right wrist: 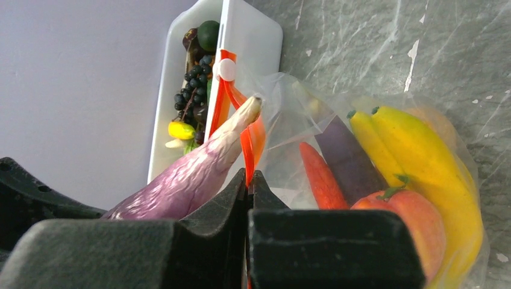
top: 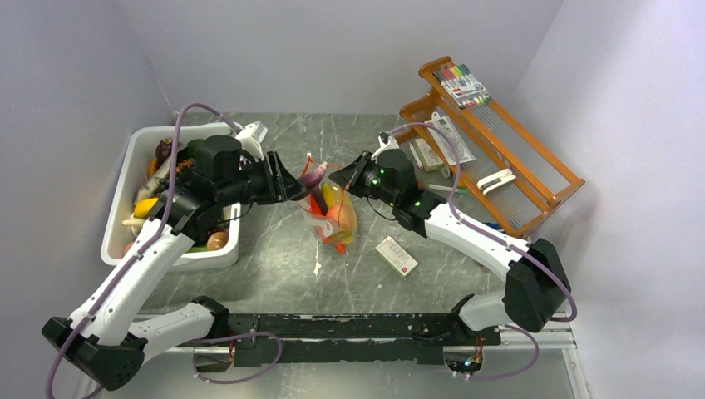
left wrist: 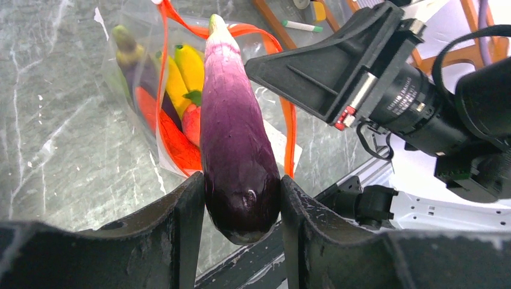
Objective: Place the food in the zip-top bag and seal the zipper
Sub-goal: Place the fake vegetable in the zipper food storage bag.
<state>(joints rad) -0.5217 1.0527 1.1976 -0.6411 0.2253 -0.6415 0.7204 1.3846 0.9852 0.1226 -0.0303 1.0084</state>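
Grey table (top: 274,266); eggplant (left wrist: 235,120) within left pincer (left wrist: 238,186)

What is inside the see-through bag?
Inside the zip-top bag I can see yellow bananas, a peach, an orange carrot and a dark purple eggplant. Anything lying underneath them is covered.

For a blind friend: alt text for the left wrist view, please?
A black pincer grips a purple eggplant by its fat end, tip toward an open clear bag holding a banana. The other arm's pincer pinches the bag's orange rim.
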